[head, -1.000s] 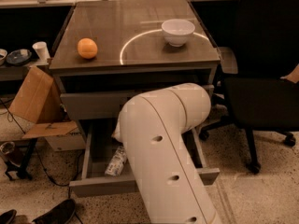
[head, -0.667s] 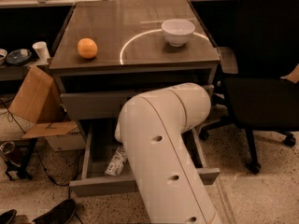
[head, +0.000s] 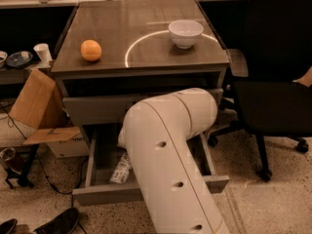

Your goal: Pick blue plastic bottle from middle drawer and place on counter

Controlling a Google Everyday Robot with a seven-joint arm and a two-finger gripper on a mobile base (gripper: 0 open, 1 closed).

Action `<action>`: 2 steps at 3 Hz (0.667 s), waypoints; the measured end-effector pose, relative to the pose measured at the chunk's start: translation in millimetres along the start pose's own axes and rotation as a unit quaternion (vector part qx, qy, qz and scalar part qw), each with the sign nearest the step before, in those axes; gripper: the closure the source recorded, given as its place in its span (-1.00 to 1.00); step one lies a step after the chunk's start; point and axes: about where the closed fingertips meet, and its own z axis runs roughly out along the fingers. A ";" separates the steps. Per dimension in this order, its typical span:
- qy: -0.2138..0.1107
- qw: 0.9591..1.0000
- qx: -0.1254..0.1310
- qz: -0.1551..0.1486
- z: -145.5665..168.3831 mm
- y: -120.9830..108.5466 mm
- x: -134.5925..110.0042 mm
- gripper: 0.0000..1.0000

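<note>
The blue plastic bottle (head: 121,168) lies in the open middle drawer (head: 105,194), at its left side, with its label up. My white arm (head: 170,150) reaches down over the drawer and covers most of its floor. My gripper is hidden behind the arm, somewhere down in the drawer to the right of the bottle. The counter (head: 146,57) is above, marked with a white circle line.
An orange (head: 91,50) and a white bowl (head: 185,32) sit on the counter. The taller-fronted drawer (head: 92,108) above is slightly pulled out. A black office chair (head: 278,82) stands at the right. A cardboard box (head: 34,101), a paper cup (head: 43,52) and shoes (head: 53,223) are at the left.
</note>
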 end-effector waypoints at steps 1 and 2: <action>-0.002 1.000 -0.007 0.003 0.4 2.0 1.3 -0.48; -0.001 1.000 -0.007 0.003 0.3 2.1 1.3 -0.01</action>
